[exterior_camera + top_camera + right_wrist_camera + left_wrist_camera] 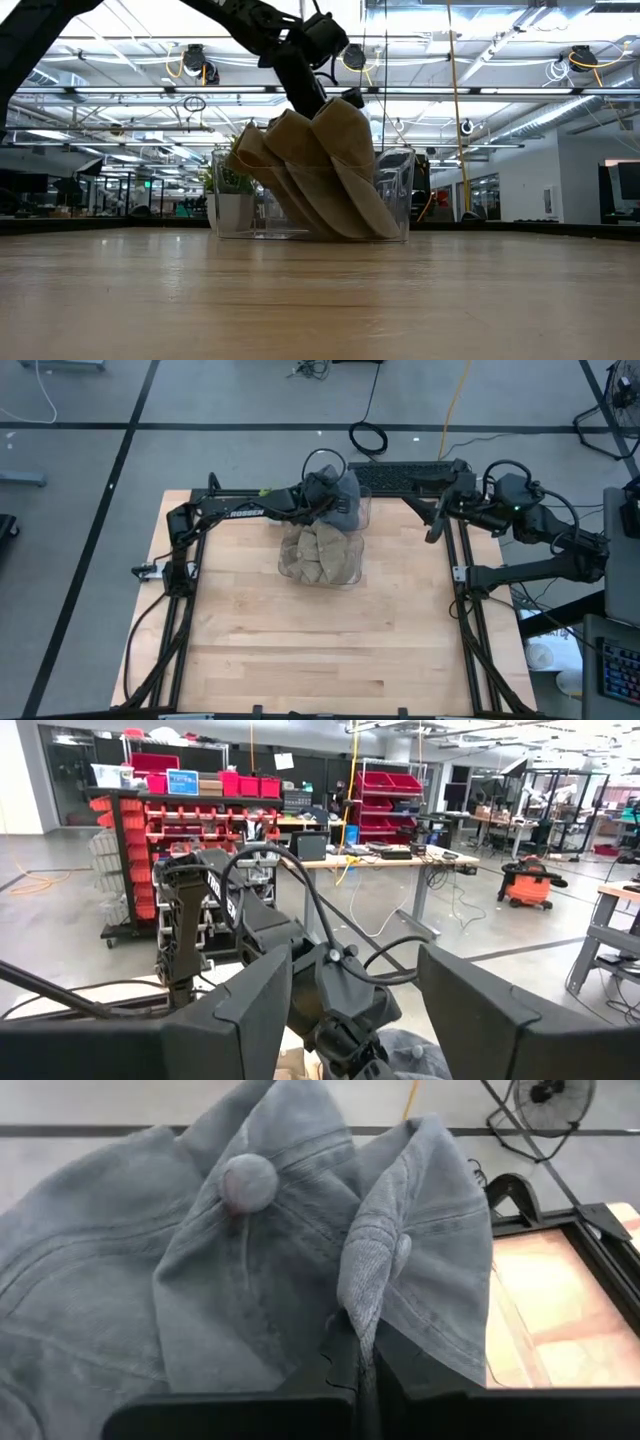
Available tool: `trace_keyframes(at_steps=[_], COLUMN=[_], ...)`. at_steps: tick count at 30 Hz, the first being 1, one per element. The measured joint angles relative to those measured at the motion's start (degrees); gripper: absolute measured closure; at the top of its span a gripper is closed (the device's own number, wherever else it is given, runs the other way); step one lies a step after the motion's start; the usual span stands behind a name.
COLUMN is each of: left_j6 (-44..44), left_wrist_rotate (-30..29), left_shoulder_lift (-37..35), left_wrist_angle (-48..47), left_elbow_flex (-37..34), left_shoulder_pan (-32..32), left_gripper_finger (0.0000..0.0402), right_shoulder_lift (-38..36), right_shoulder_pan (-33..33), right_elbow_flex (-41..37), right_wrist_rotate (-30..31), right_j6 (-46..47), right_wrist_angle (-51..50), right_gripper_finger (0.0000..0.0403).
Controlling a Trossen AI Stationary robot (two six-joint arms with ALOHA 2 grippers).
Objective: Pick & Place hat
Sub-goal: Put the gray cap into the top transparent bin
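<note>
Hat (270, 1270), a grey cap, hangs pinched by a fabric fold in the left gripper (360, 1342) above the clear bin's (352, 572) far edge; the right gripper (355, 1005), fingers spread, waits far right.

High view: overhead, straight down on table (300, 650). Low view: tabletop level, facing the bin (395, 195) toward 12 o'clock. Left wrist: pressed close to grey hat (200, 1270). Right wrist: faces left arm (190, 920), room behind. High and low share the bin.
</note>
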Motion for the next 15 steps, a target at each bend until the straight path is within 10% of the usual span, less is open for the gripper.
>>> trace_keyframes(at_steps=[15], left_j6=[5.6], left_wrist_rotate=[2.0], left_shoulder_lift=[-0.9], left_wrist_angle=[6.3], left_elbow_flex=[0.0], left_shoulder_pan=[0.2], left_gripper_finger=[0.0382], right_shoulder_lift=[0.1], right_shoulder_pan=[0.0], right_elbow_flex=[0.0], right_wrist_rotate=[0.0], right_j6=[0.0], right_wrist_angle=[-0.3], right_gripper_finger=[0.0197])
